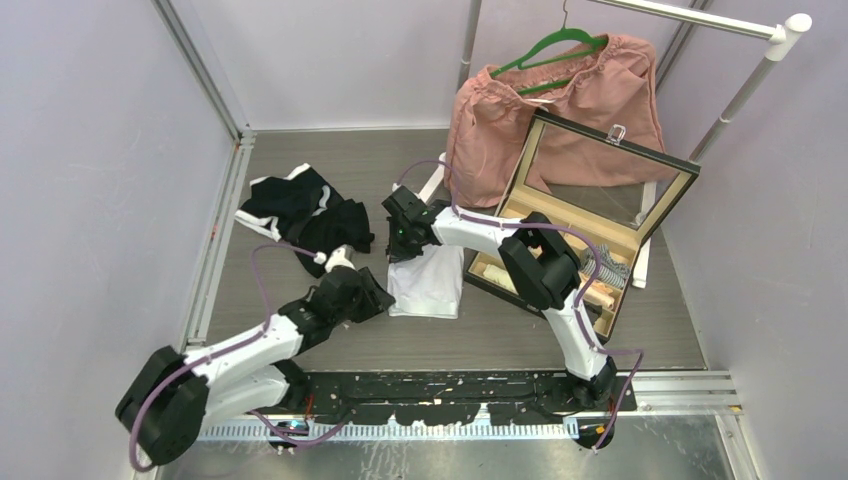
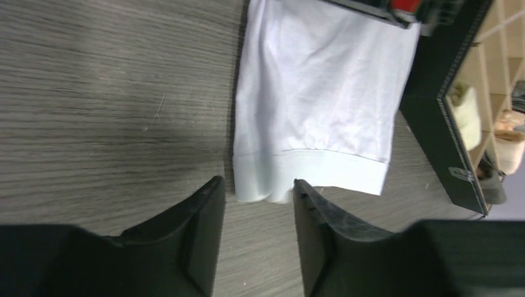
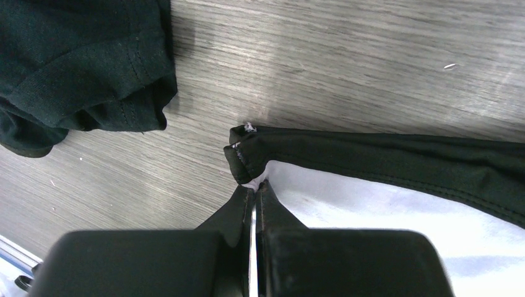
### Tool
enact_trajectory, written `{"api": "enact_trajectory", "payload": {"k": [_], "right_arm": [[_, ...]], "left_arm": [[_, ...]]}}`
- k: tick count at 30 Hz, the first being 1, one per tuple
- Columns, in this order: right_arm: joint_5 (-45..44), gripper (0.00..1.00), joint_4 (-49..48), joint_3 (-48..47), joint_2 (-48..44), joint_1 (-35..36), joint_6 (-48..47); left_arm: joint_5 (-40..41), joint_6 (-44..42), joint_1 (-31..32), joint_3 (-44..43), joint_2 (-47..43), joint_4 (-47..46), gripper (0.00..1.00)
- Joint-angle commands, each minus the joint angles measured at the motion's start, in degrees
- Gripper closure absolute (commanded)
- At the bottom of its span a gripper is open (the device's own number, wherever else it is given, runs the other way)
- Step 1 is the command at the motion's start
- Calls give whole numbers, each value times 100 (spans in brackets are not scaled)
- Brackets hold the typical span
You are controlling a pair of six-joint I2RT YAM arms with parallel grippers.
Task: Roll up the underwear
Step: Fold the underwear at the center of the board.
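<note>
The white underwear (image 1: 430, 288) is lying flat on the grey wood-grain table (image 1: 480, 332), between the two arms and just beside an open case with a glass lid (image 1: 590, 185). The right gripper (image 3: 254, 185) is reaching across to the pair's far left corner. Its fingers are pressed together, pinching the cloth right under the end of the black waistband (image 3: 384, 154). The left gripper (image 2: 259, 189) is sitting low at the near left corner. Its fingers (image 2: 201, 223) are standing apart, with the corner of the hem lying at the mouth of the gap; I can't tell whether they are touching it. A heap of black underwear (image 1: 300, 212) is lying off to the far left, apart from the white pair. At the back a pink garment (image 1: 490, 130) is hanging on a green hanger (image 1: 530, 50).
</note>
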State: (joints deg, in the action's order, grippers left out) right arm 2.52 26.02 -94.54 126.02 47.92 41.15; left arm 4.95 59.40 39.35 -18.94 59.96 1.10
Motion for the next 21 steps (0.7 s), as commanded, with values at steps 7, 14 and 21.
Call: {"api": "enact_trajectory", "payload": {"k": [7, 14, 21], "right_arm": [[116, 99, -119, 87, -224, 1, 33], [124, 99, -115, 94, -222, 6, 16], [119, 99, -123, 126, -250, 5, 7]], "left_arm": [[172, -85, -15, 80, -923, 320, 41], [-79, -92, -11, -41, -78, -80, 41], [-273, -71, -14, -83, 401, -485, 43]]}}
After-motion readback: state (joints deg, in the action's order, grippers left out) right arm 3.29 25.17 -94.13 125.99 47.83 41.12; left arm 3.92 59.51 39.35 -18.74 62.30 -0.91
